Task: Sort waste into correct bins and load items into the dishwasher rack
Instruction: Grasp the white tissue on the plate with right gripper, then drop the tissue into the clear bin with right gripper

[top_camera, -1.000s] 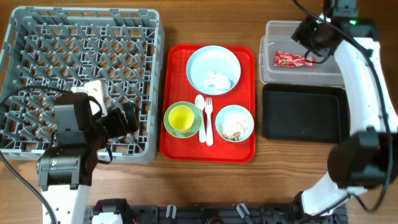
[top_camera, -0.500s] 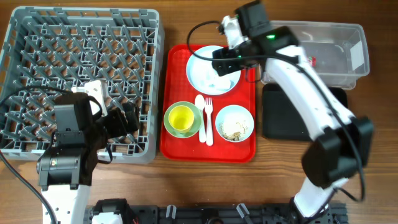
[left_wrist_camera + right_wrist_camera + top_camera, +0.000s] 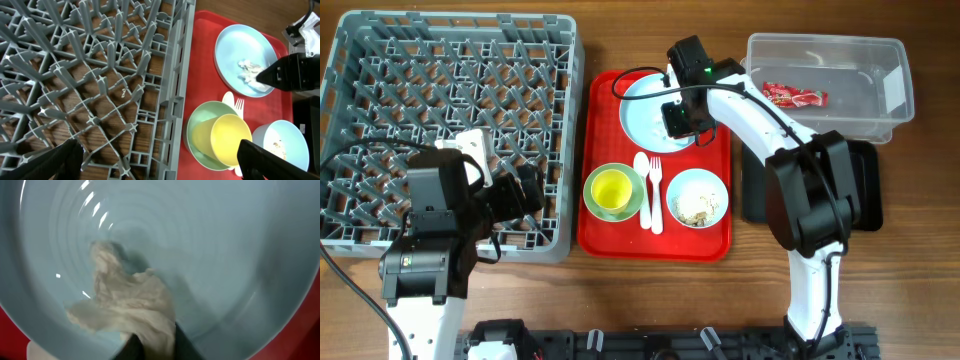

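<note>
Jaws tight on tissue [image 3: 127,300]; right gripper [image 3: 150,346] nose-down

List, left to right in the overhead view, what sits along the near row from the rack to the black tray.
dishwasher rack → green bowl holding the yellow cup → spoon → fork → blue bowl with food scraps → black tray
</note>
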You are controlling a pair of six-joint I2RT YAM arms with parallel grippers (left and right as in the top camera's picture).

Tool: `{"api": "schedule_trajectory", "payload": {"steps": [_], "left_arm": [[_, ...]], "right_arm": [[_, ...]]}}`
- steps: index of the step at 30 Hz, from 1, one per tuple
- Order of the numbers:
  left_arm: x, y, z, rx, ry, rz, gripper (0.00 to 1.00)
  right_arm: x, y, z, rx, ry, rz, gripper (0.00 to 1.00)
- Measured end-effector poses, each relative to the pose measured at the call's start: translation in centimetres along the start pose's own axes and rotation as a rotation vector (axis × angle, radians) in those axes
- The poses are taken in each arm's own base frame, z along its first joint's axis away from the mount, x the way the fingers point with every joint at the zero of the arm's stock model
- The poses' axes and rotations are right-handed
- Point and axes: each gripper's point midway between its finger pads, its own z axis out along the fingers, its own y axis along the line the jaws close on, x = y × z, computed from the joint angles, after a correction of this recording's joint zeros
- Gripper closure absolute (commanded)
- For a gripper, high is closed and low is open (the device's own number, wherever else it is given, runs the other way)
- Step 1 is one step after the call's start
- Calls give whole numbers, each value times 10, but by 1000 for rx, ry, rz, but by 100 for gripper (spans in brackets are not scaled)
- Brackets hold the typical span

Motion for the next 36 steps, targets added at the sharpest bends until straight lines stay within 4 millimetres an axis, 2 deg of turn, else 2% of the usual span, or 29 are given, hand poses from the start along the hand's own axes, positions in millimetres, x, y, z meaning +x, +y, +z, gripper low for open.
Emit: {"api": "schedule_trajectory", "payload": {"steps": [5, 8, 11, 12, 13, 14, 15, 16, 17, 18, 19, 20, 21, 22, 24, 28, 31, 33, 36], "left_arm": [[0, 0, 0, 0, 0, 0, 0], [0, 0, 0, 0, 0, 0, 0], [0, 0, 0, 0, 0, 0, 0], [0, 0, 0, 0, 0, 0, 0], [0, 0, 0, 0, 0, 0, 0], [0, 0, 0, 0, 0, 0, 0], [0, 0, 0, 0, 0, 0, 0], [0, 0, 0, 0, 0, 0, 0], [0, 0, 0, 0, 0, 0, 0], [0, 0, 0, 0, 0, 0, 0], [0, 0, 0, 0, 0, 0, 0], [0, 0, 0, 0, 0, 0, 0], [0, 0, 0, 0, 0, 0, 0], [0, 0, 0, 0, 0, 0, 0], [0, 0, 0, 0, 0, 0, 0], [0, 0, 0, 0, 0, 0, 0], [0, 0, 0, 0, 0, 0, 0], [0, 0, 0, 0, 0, 0, 0], [0, 0, 0, 0, -1, 0, 0]], "right_arm": [[8, -2, -5, 2, 31, 24, 96], [-2, -6, -30, -1, -29, 57, 96], [-28, -30, -102, 14, -214, 148, 96], [-35, -48, -137, 27, -300, 208, 96], [-39, -65, -164, 40, -364, 260, 93], [-42, -91, -195, 59, -437, 343, 90], [-40, -112, -210, 76, -466, 406, 90], [-36, -127, -215, 89, -475, 456, 88], [-30, -146, -218, 106, -470, 517, 82], [-22, -163, -215, 120, -457, 573, 73], [-13, -182, -209, 133, -435, 636, 57], [-7, -194, -204, 142, -419, 676, 46], [-3, -202, -199, 147, -407, 702, 40], [2, -212, -193, 156, -389, 726, 24], [7, -223, -183, 163, -368, 757, 15], [-1, -223, -178, 137, -381, 698, 12], [3, -203, -177, 48, -339, 616, 12], [19, -180, -186, -12, -287, 546, 12], [38, -144, -220, -58, -284, 439, 15]]}}
